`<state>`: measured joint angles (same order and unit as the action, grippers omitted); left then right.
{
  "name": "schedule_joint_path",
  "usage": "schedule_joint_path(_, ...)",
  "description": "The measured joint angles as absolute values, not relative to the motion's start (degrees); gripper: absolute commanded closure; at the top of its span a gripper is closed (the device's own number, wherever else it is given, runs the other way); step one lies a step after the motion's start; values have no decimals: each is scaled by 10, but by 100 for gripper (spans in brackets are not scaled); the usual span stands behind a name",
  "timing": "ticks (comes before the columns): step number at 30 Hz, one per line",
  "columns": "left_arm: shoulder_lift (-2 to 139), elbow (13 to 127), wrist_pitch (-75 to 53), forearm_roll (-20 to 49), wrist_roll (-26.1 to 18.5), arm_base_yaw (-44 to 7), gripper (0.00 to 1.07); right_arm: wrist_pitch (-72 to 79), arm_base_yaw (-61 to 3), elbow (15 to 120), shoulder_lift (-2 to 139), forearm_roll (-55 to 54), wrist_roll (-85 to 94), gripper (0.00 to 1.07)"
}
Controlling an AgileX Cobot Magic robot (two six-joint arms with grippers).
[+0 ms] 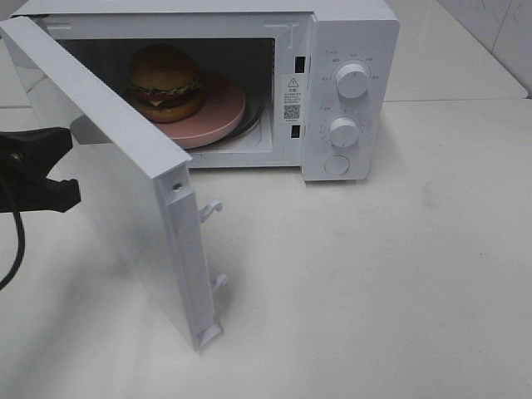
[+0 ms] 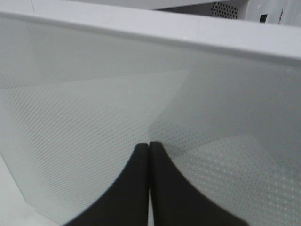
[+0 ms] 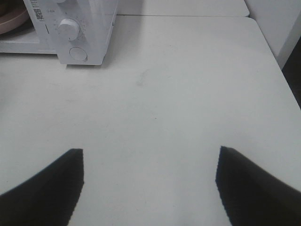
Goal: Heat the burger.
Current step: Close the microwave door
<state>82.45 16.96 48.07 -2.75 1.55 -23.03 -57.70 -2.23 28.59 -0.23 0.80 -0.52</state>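
Left hand: fingers pressed together, holding nothing, tips close to the outer face of the open door. Right hand: fingers wide apart, holding nothing, above the worktop. Burger sits inside the microwave on a pink plate, toward its left side; glossy brown domed bun, green lettuce frill, red and yellow layers, dark patty.
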Motion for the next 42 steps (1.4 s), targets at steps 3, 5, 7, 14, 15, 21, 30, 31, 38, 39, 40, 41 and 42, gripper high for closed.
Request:
schedule_joint_path(3, 850, 180, 497, 40, -19, -275, 107, -577, -22, 286, -2, 8, -5, 32)
schedule_joint_path(5, 866, 188, 508, 82, -36, -301, 107, -577, -22, 286, -2, 8, -5, 32)
schedule_joint_path(7, 894, 208, 517, 128, -54, -336, 107, -577, -22, 286, -2, 8, -5, 32)
schedule_joint_path(14, 945, 265, 521, 201, -79, -383, 107, -577, -22, 286, -2, 8, -5, 32)
schedule_joint_path(15, 959, 286, 525, 218, -87, -393, 107, -577, -22, 286, -2, 8, -5, 32)
schedule_joint_path(21, 1004, 355, 526, 250, -104, -414, 107, -577, -22, 286, -2, 8, -5, 32)
schedule_joint_path(30, 1051, 442, 502, 304, -144, -416, 107, -577, -22, 286, -2, 8, -5, 32)
schedule_joint_path(31, 1063, 466, 497, 310, -155, -416, 107, -577, -22, 286, -2, 8, -5, 32)
schedule_joint_path(38, 1097, 529, 460, 330, -177, -418, 107, -577, -22, 286, -2, 8, -5, 32)
schedule_joint_path(39, 1106, 545, 438, 329, -187, -423, 107, -577, -22, 286, -2, 8, -5, 32)
schedule_joint_path(40, 1112, 554, 427, 329, -195, -426, 107, -577, -22, 286, -2, 8, -5, 32)
schedule_joint_path(41, 1112, 554, 427, 329, -195, -426, 107, -577, -22, 286, -2, 8, -5, 32)
schedule_joint_path(42, 1122, 568, 418, 329, -204, -429, 107, -577, -22, 286, -2, 8, -5, 32)
